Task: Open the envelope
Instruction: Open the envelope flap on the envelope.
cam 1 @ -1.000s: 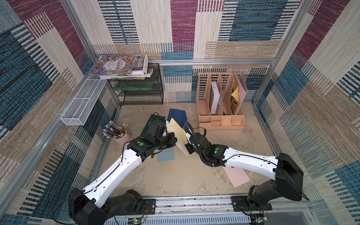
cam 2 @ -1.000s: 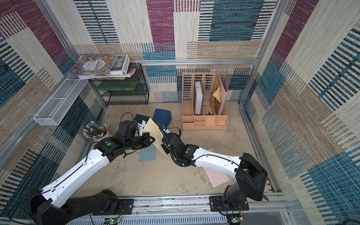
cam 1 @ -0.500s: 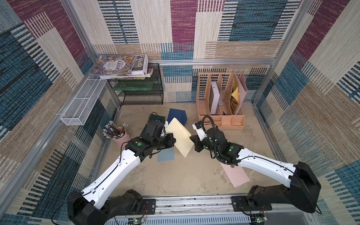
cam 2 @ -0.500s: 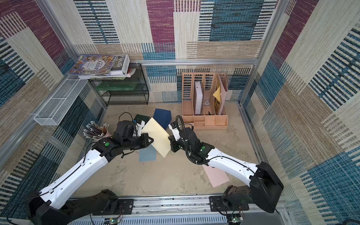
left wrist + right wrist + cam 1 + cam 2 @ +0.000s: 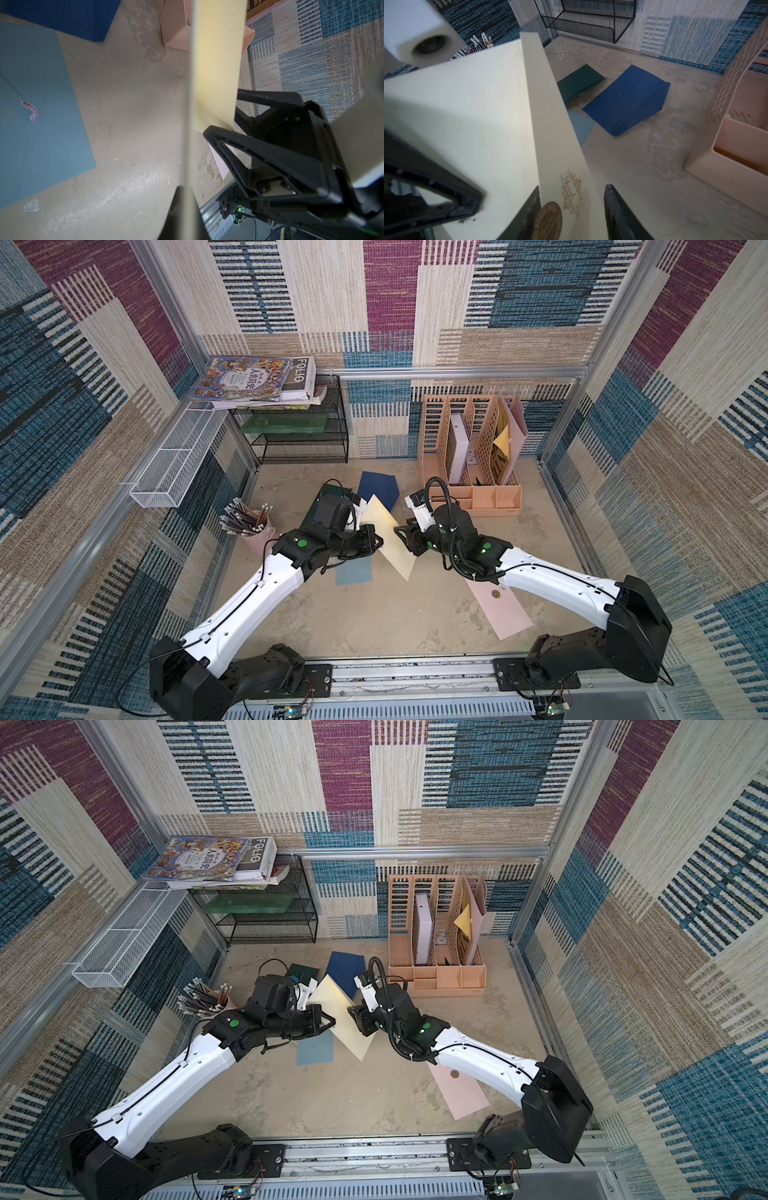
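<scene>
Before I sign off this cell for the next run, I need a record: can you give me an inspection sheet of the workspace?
Surface: beige tabletop, scuffed and stained.
Job's things: cream envelope held off the table between both arms; flap with round seal lifted.
Clutter: navy envelope, dark green envelope, light blue envelope, pink envelope.
End effectors: left end effector shut on the cream envelope; right end effector open around the flap.
Cables: black hose on right wrist.
Surroundings: pencil cup, file organizer, wire shelf with books, white mesh basket.
</scene>
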{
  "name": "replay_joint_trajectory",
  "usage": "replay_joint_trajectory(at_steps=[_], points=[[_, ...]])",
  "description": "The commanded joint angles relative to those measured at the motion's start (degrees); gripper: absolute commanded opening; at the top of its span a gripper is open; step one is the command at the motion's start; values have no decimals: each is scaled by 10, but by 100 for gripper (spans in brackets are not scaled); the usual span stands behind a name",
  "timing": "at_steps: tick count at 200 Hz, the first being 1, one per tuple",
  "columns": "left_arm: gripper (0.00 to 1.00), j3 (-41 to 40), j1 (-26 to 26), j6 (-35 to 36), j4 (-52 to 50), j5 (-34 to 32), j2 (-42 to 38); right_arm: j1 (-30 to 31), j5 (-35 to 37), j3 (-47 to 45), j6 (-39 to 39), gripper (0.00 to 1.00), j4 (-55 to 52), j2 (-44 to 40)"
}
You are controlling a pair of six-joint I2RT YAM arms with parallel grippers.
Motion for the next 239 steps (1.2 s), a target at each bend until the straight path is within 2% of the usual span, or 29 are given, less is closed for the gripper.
replay_joint_trajectory(at_steps=[1, 24, 42, 57, 66, 78, 109, 139, 162, 178, 194, 221, 239], points=[[0, 3, 0, 3, 5, 17, -2, 2, 22, 9, -8, 50, -6, 8], [0, 4, 0, 4, 11, 29, -4, 3, 33, 14, -12, 47, -11, 17], [0, 6, 0, 7, 16, 40, -11, 2, 33, 16, -15, 41, -12, 22], [0, 10, 0, 11, 19, 50, -16, 0, 32, 15, -15, 27, -13, 22], [0, 13, 0, 14, 16, 54, -18, -2, 26, 13, -15, 12, -11, 21], [0, 17, 0, 20, 6, 51, -18, -4, 21, 12, -15, 0, -10, 18], [0, 19, 2, 43, -36, 0, -8, -6, -9, 1, -12, 0, -5, -1], [0, 9, 21, 52, -44, -41, 18, -9, -78, -20, -1, 0, 3, -31], [23, 10, 35, 61, -42, -67, 51, -14, -147, -36, 11, 0, 10, -57], [33, 12, 44, 62, -29, -66, 74, -16, -197, -45, 22, 0, 18, -73], [39, 20, 47, 60, -9, -50, 97, -18, -254, -53, 39, 0, 35, -80], [40, 49, 47, 55, 5, -28, 130, -19, -340, -63, 75, 0, 86, -76], [40, 57, 47, 50, 17, -17, 136, -18, -366, -66, 93, 0, 110, -66]])
